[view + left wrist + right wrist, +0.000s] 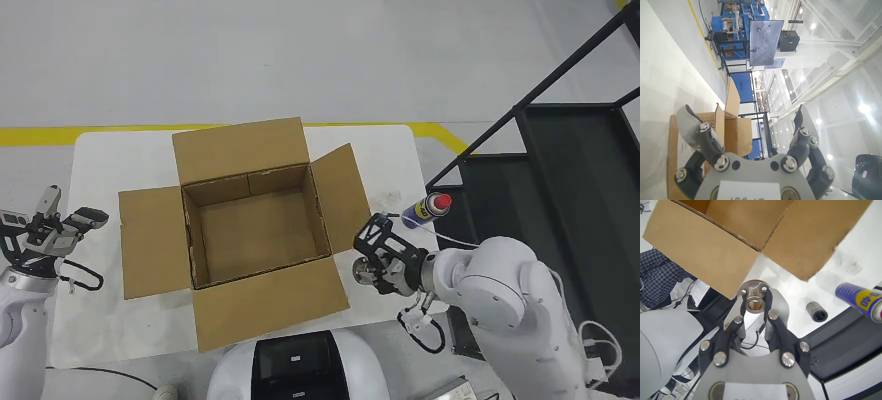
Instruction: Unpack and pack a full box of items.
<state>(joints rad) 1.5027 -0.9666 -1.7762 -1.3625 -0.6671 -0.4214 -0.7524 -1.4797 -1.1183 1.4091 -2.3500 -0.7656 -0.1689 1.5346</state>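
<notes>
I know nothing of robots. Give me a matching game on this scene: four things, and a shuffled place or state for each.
1 box
2 spray can
3 flanged sleeve
4 left gripper

A open, holding nothing
B blue, standing on the table
C clamped in the right gripper
D flaps open, nothing inside

Pairs: 1-D, 2-B, 3-C, 4-A
</notes>
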